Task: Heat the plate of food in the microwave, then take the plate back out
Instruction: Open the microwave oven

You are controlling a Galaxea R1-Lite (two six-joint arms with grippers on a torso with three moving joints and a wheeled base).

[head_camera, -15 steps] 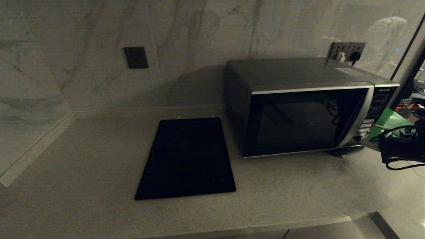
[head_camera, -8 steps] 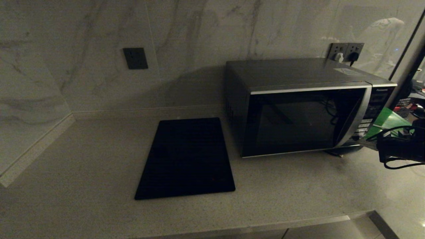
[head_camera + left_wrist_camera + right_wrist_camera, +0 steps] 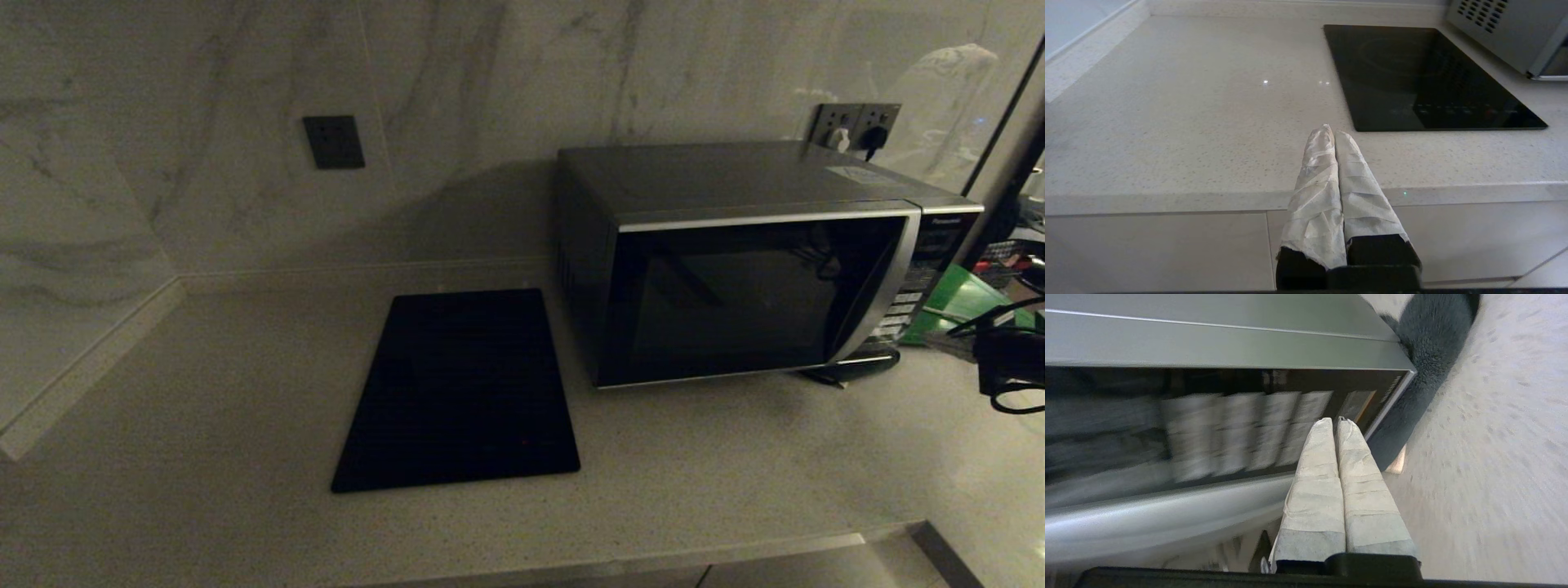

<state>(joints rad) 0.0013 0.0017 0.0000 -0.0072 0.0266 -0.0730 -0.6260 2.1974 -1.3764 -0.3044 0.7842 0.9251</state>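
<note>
The microwave [image 3: 735,269] stands on the counter at the right with its black glass door closed. The plate of food is hidden from every view. My right gripper [image 3: 951,343] hovers just right of the microwave's lower front corner, at the edge of the head view. In the right wrist view the right gripper [image 3: 1333,420] is shut and empty, its taped fingertips a short way in front of the button panel [image 3: 1229,433]. My left gripper [image 3: 1332,131] is shut and empty, parked above the counter's front edge.
A flat black slab [image 3: 461,388] lies on the counter left of the microwave. A green board [image 3: 959,298] leans behind my right arm. Wall sockets [image 3: 853,122] sit behind the microwave. A dark object [image 3: 849,367] lies under the microwave's front right corner.
My right gripper has drawn back to the right, away from the microwave's button panel, and stays shut. The door stays closed and the left arm has not moved.
</note>
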